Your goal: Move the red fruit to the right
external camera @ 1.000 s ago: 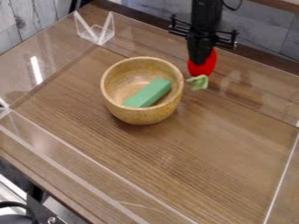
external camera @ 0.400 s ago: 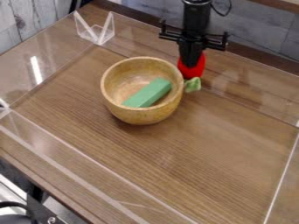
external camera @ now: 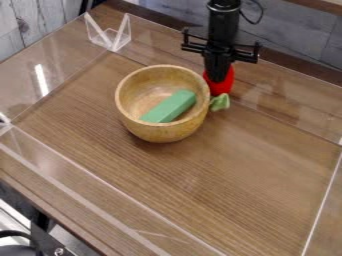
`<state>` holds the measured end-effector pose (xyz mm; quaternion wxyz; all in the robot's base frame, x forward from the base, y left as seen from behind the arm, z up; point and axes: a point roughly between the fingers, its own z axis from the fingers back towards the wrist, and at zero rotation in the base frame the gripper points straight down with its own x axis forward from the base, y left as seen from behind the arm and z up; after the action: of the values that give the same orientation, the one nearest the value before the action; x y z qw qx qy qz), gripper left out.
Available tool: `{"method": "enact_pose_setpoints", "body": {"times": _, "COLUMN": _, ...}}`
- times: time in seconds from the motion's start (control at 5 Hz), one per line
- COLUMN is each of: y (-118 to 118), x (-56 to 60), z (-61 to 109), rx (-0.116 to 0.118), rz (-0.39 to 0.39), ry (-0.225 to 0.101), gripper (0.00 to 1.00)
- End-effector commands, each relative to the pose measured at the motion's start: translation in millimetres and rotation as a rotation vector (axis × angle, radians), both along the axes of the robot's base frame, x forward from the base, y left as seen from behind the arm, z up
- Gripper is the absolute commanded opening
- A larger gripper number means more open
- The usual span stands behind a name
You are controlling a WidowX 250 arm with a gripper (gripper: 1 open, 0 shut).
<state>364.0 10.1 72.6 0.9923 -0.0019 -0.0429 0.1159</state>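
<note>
Camera view: pincer clamped on red fruit, just right of wooden bowl; green block lies inside bowl.

A wooden table with a dark brown grain fills most of the frame, and low clear plastic walls edge it. A round wooden bowl stands on it, a little above and left of the frame's centre. Just beside the bowl's right rim, a small red fruit with a green leafy end sits low at the tabletop; whether it rests on the wood cannot be told. In the upper left, a small clear plastic piece stands at the table's far edge.
</note>
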Motion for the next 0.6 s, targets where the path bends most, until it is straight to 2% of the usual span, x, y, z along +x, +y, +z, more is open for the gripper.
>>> {"method": "enact_pose_setpoints", "body": {"times": 0.0, "y": -12, "x": 11.5, "z": 52.8, "rx": -0.019, "rz": -0.026, "ry": -0.137, "gripper": 0.0}}
{"method": "enact_pose_setpoints", "body": {"times": 0.2, "y": -29, "x": 12.3, "z": 71.3, "rx": -0.041, "rz": -0.033, "ry": -0.163, "gripper": 0.0}}
{"method": "enact_pose_setpoints", "body": {"times": 0.4, "y": -52, "x": 11.7, "z": 67.6, "rx": -0.05, "rz": -0.057, "ry": -0.155, "gripper": 0.0}}
